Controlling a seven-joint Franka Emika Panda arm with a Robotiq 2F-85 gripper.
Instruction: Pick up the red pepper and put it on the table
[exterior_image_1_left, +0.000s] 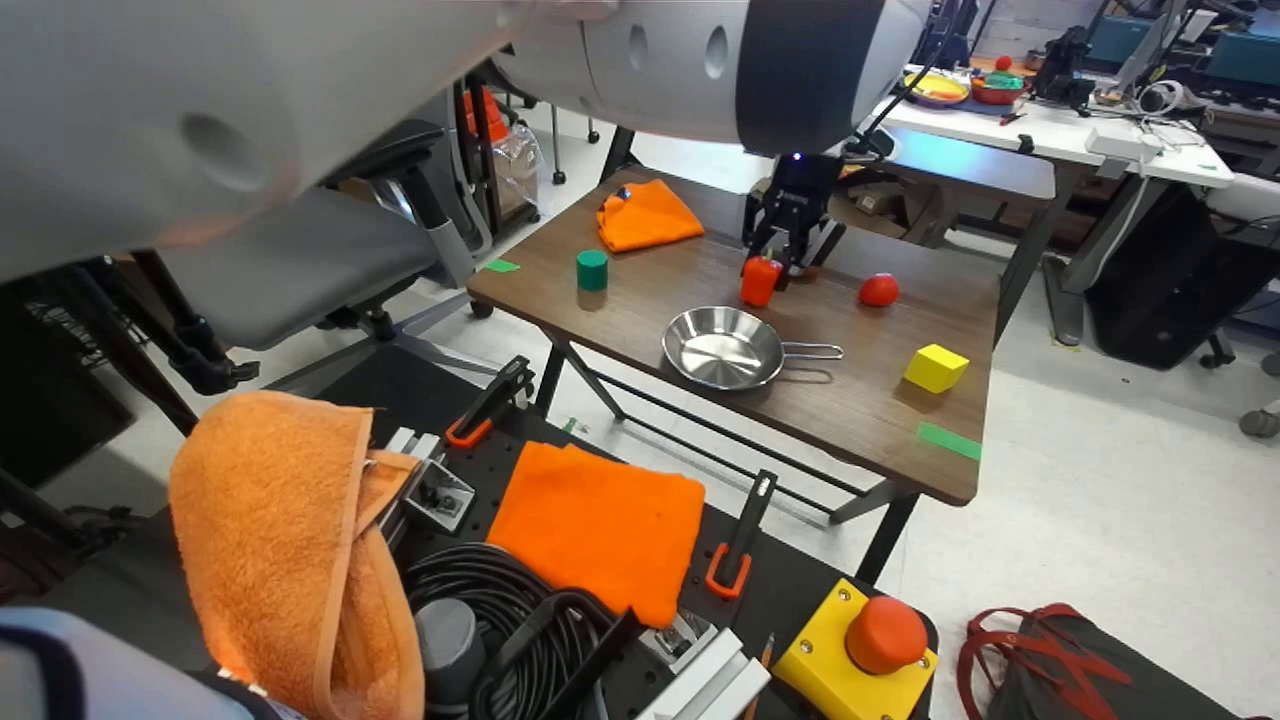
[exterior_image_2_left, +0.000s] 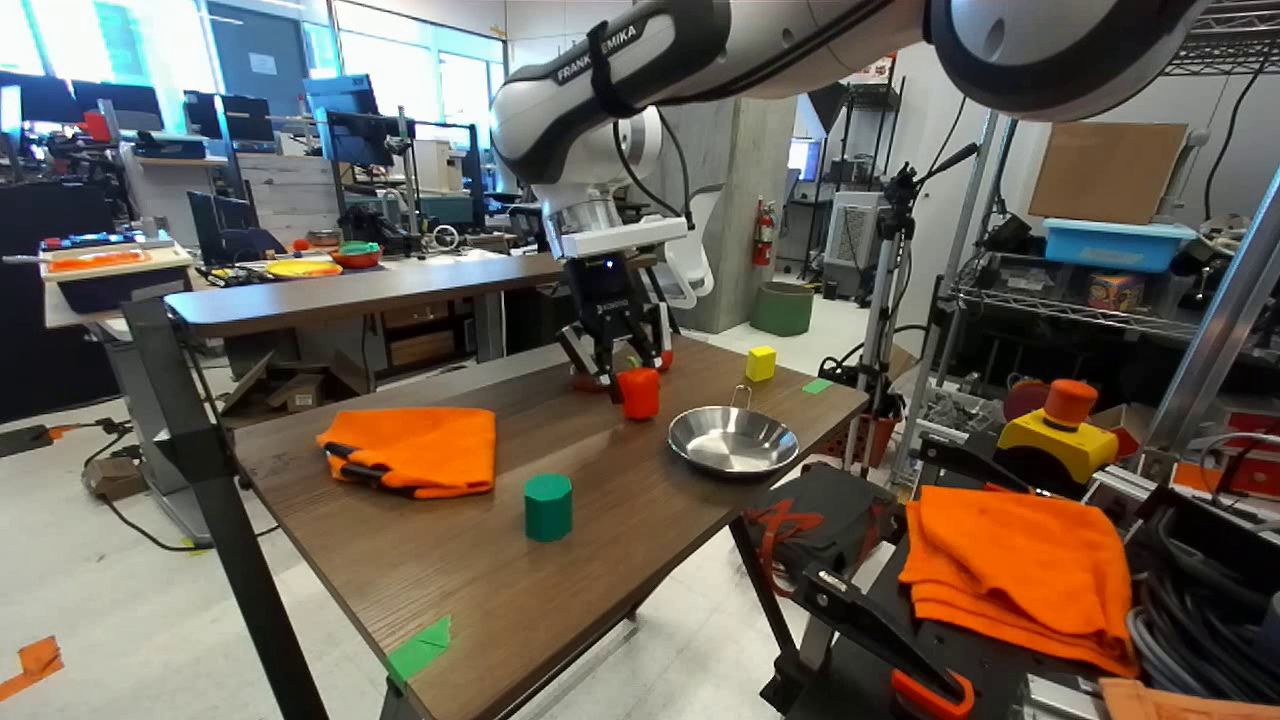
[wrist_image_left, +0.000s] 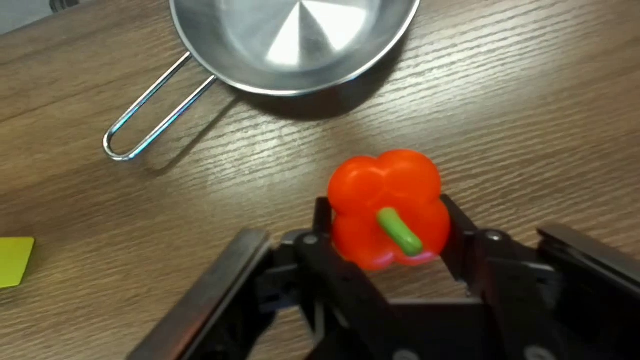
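Hand (wrist_image_left: 389, 216) letting go of the red pepper (exterior_image_2_left: 638, 393), roughly upright between the two fingertips (wrist_image_left: 458, 222).

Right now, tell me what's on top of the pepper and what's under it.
On top, a green stem. Below the pepper is the table; the spot directly underneath is covered by the pepper itself, and I can't tell whether its base touches down.

Arm (exterior_image_2_left: 690, 50) extended, fingers (wrist_image_left: 457, 235) pointing down, opening
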